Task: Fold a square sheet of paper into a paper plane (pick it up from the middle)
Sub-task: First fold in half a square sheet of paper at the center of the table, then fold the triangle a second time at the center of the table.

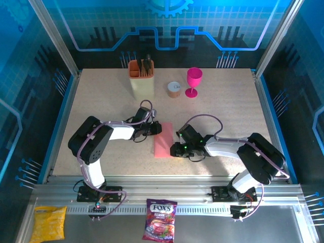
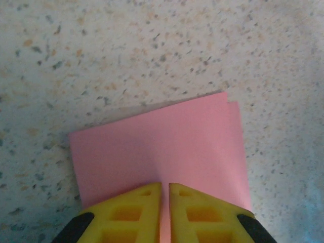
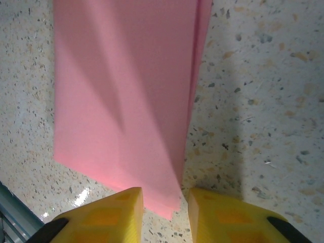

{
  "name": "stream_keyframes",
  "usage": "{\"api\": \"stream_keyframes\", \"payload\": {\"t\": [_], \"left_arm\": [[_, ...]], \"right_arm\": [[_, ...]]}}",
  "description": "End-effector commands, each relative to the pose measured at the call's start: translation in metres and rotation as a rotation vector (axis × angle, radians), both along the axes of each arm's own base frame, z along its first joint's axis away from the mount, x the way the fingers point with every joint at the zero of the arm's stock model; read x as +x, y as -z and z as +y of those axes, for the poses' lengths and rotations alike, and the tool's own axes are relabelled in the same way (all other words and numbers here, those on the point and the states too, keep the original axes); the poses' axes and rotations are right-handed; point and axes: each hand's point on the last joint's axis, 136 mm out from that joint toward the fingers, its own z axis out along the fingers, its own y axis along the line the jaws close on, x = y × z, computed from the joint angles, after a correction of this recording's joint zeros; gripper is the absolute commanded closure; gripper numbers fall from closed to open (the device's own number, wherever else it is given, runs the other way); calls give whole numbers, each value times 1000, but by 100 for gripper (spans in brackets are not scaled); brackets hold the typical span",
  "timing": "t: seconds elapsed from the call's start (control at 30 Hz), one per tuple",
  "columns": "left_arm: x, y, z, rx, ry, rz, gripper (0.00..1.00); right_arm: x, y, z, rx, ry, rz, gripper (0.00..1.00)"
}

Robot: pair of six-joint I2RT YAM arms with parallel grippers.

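The square sheet of paper (image 1: pixel 163 139) lies folded in half on the speckled table, a salmon-pink rectangle between my two arms. In the left wrist view the sheet (image 2: pixel 162 147) runs under my left gripper (image 2: pixel 165 188), whose yellow fingers stand almost together with pink showing in the slit; a faint crease leads into it. From above, the left gripper (image 1: pixel 153 129) sits at the sheet's upper left edge. My right gripper (image 1: pixel 173 149) is at the lower right corner. Its fingers are apart (image 3: pixel 164 195), astride the corner of the sheet (image 3: pixel 126 91) and not touching it.
At the back of the table (image 1: pixel 238 116) stand a magenta goblet (image 1: pixel 194 81), a small round container (image 1: pixel 174 89) and an orange holder on a cream box (image 1: pixel 140 76). A candy bag (image 1: pixel 160 225) and a yellow bag (image 1: pixel 49 223) lie on the front ledge.
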Motion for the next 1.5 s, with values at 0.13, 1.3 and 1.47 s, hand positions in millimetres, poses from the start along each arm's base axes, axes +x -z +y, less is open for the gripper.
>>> {"api": "stream_keyframes", "payload": {"t": [0.13,1.3,1.47], "left_arm": [[-9,19,5,27,21,26,87],[-12,24,6,25,27,36,90],[-12,25,5,22,29,37,90]], "right_arm": [[7,-8,18,41,-16,-10,70],[2,0,11,-9,11,5,54],[3,-2,13,11,19,-2,56]]}}
